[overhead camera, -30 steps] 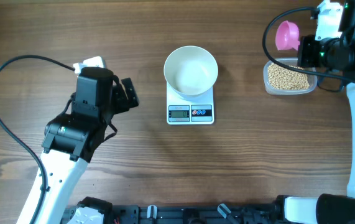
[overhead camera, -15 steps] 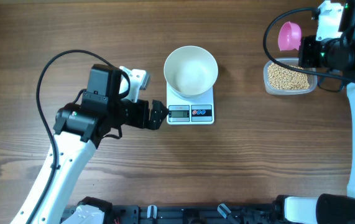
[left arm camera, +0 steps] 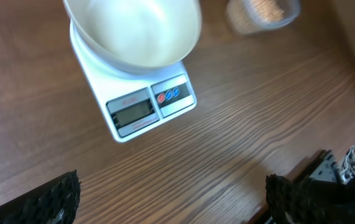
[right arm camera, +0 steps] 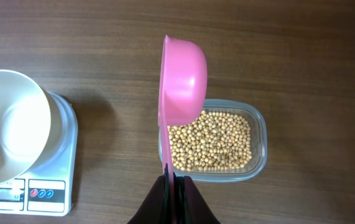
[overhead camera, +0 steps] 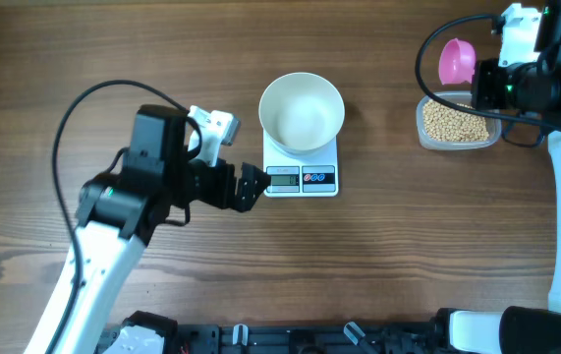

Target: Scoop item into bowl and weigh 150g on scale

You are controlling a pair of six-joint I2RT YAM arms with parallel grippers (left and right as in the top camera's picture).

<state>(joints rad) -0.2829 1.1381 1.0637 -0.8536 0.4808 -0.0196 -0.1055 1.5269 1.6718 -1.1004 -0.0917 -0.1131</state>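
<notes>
The empty white bowl (overhead camera: 302, 111) stands on the white scale (overhead camera: 301, 179) at mid-table. My left gripper (overhead camera: 251, 187) hovers open beside the scale's front left corner, holding nothing. In the left wrist view its fingertips (left arm camera: 50, 202) stand wide apart over bare wood, below the scale (left arm camera: 146, 109) and bowl (left arm camera: 133, 31). Beige beans (right arm camera: 211, 140) fill a clear tub (overhead camera: 457, 123) at the right. My right gripper (right arm camera: 176, 186) is shut on the handle of a pink scoop (right arm camera: 180, 81), held on edge above the tub's left end. The scoop (overhead camera: 455, 57) carries no beans that I can see.
The left arm's black cable (overhead camera: 93, 98) loops over the table's left side. The right arm's body and cable (overhead camera: 427, 49) hang over the back right corner. Black fixtures (overhead camera: 290, 339) line the table's front edge.
The left arm has swung right from the table's left side, bringing its open gripper up to the scale. The right arm and scoop have stayed put.
</notes>
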